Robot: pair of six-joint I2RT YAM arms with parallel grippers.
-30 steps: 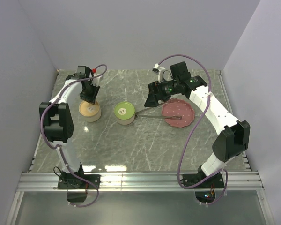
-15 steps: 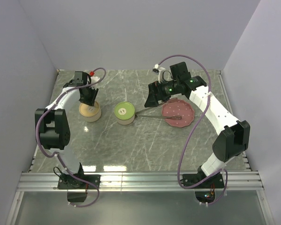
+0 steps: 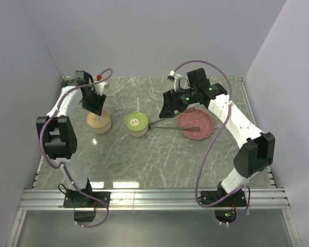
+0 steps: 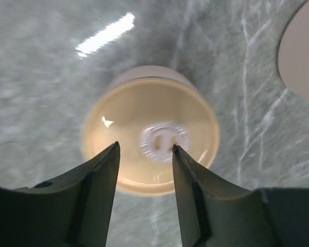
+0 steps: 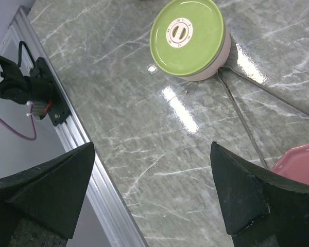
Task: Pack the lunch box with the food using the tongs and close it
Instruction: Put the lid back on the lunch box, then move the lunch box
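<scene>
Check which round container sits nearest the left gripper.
The beige container, left of the green container; the left gripper hangs open over it. The green one lies by the tongs.

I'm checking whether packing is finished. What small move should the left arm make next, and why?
Probably raise the left end effector clear and retract. Its fingers hang open above the beige-lidded container, holding nothing; the green-lidded container is shut too, and the tongs lie loose, reaching onto the pink plate.

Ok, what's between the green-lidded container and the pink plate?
The tongs lie there, joined end by the green-lidded container, arms reaching the pink plate. Top and right wrist views show it.
</scene>
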